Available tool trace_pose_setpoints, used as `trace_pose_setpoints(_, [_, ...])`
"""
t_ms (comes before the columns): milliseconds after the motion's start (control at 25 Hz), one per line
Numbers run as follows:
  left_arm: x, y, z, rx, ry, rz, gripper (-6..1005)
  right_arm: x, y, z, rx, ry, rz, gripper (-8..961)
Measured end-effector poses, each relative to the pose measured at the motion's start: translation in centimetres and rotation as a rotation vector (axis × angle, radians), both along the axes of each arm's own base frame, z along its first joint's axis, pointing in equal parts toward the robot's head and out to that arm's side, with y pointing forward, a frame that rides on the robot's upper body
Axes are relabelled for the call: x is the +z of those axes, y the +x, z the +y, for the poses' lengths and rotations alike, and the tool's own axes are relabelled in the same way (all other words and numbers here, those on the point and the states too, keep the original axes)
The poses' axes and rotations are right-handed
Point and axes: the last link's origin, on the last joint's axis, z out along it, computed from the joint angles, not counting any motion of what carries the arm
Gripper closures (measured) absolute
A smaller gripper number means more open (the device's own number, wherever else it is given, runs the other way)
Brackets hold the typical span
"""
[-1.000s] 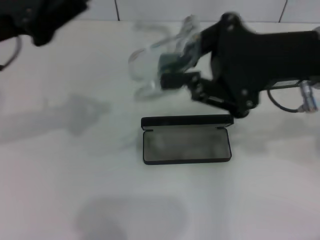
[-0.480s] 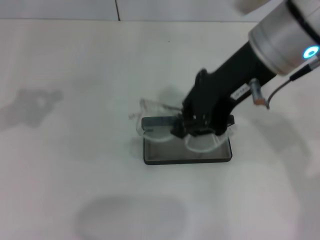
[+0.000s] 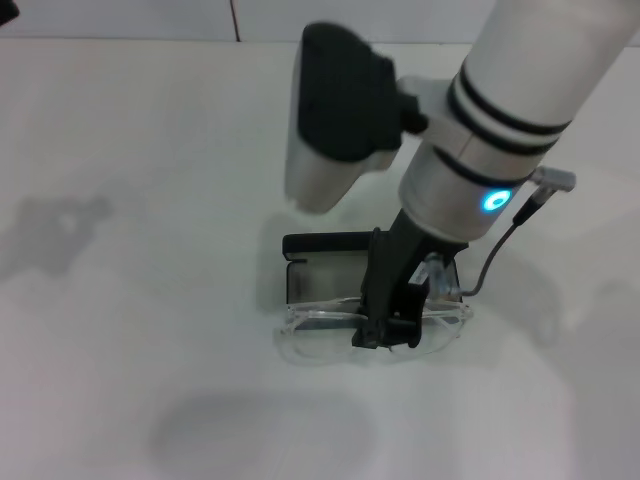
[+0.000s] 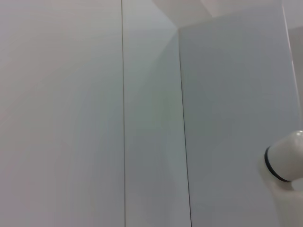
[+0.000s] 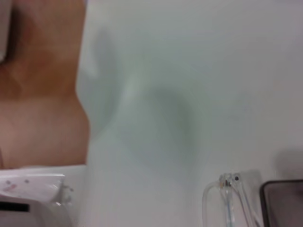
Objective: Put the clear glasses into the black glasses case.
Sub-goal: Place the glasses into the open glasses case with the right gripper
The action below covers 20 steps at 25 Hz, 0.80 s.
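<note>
- One black glasses case (image 3: 330, 262) on the white table (image 3: 150, 300), lid open and standing up along the far edge; grey lining shows inside; it's the only case around
- One pair of clear glasses (image 3: 330, 335) too; the frame hangs from the right tool in the air above the near edge of the case, so it's not down in the tray
- Right tool (image 3: 388, 322) comes straight down over the near edge of the case, its black fingers pinched together on the middle of the clear glasses, about at the bridge; the fat white and black arm above it has one glowing blue ring and one thin cable looping off the side
- Right wrist view catches one corner of the black case at the edge of the picture and one end of the glasses just beside it; rest is bare table and something brownish off to the side
- Left tool is barely visible, just a bit at the top left corner of the head view; left wrist view just stares at plain wall panels plus a bit of the right arm's white link
</note>
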Motion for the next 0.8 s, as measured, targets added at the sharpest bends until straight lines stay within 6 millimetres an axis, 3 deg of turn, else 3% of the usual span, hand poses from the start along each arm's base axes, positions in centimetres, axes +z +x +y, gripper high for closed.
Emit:
trace_pose_setpoints(280, [-0.8,-0.8,-0.7,0.024,-0.008,-0.009,900,-1.9,1.1,0.0,0.037,0.056,-0.064,831])
trace_pose_setpoints(800, [-1.7,-1.1,-0.8,0.028,-0.038,-0.019,899,-2.3,2.0,0.9,0.060,0.128,-0.109,827])
